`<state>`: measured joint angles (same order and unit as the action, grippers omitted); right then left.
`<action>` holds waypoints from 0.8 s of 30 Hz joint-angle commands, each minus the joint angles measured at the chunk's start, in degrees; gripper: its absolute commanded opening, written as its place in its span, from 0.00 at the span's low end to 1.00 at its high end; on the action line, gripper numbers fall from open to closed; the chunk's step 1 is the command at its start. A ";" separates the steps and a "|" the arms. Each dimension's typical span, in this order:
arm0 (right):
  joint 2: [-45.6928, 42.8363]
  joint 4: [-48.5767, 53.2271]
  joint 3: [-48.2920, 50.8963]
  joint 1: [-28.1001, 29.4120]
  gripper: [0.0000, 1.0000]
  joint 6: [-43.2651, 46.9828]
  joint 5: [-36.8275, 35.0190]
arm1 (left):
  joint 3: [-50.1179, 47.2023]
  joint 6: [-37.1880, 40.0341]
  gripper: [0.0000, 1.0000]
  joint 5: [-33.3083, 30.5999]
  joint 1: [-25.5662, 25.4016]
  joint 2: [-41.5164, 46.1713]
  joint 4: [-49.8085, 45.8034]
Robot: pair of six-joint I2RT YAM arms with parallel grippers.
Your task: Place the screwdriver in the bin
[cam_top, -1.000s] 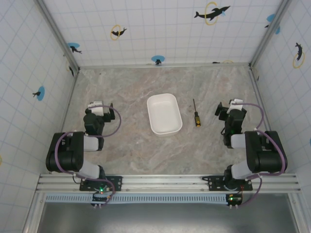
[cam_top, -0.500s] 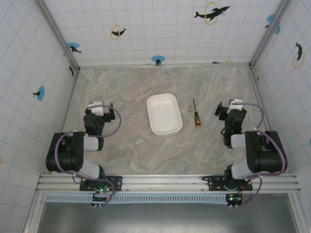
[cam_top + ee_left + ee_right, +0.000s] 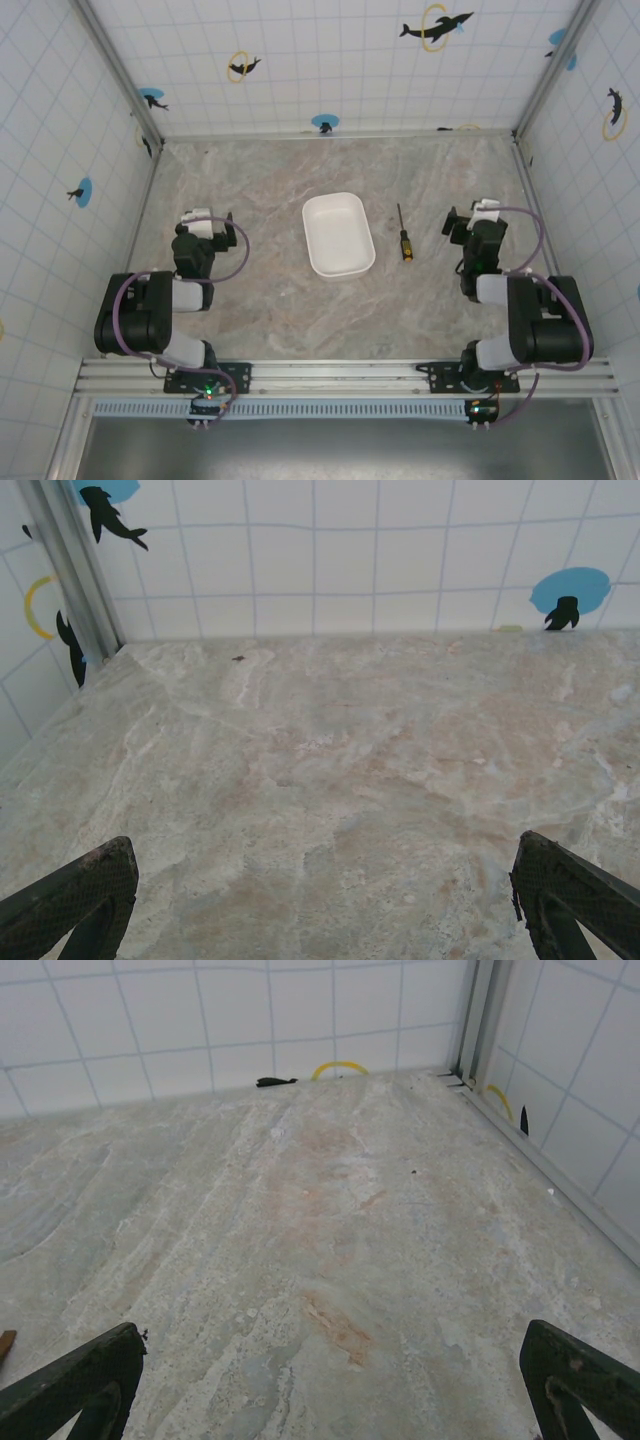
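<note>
White shallow plastic bin (image 3: 339, 235) sits centre from above, with the slim orange-and-black-handled screwdriver (image 3: 403, 235) flat just right of it, nearer the right gripper (image 3: 470, 220), likely its fetcher. Left wrist: the left gripper (image 3: 320, 910) gapes over marbled tabletop (image 3: 330, 780). Right wrist: fingers (image 3: 75, 1375) likewise apart, empty.

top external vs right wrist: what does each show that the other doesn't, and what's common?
Top external: the bin mid-table, the screwdriver lying apart from it on its right side, and the left gripper near the left edge. Right wrist: a close look at the right gripper, its fingers spread wide and holding nothing. Shared: the marbled tabletop, the tiled wall, and the right gripper itself.
</note>
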<state>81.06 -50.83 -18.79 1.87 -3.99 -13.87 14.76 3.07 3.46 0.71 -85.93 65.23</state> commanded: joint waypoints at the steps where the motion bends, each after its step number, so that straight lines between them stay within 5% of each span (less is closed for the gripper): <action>1: -2.26 2.49 -2.04 0.24 0.99 0.36 -0.89 | -0.36 0.63 0.97 0.87 0.12 -0.36 2.10; 10: -6.15 5.88 -1.77 0.85 0.99 0.65 -1.04 | 1.51 2.15 0.98 4.40 0.10 7.20 -7.18; 18: -11.97 32.84 -12.99 6.16 0.99 -0.62 3.26 | 7.61 -1.66 0.97 7.04 -0.37 17.08 -26.22; 24: -7.34 49.16 -22.81 10.17 0.99 -5.03 12.21 | 12.26 -9.02 0.98 10.96 -3.68 19.90 -36.52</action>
<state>71.07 -14.24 -37.45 10.85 -6.07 -7.64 24.58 -0.97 10.37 -1.45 -66.81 37.63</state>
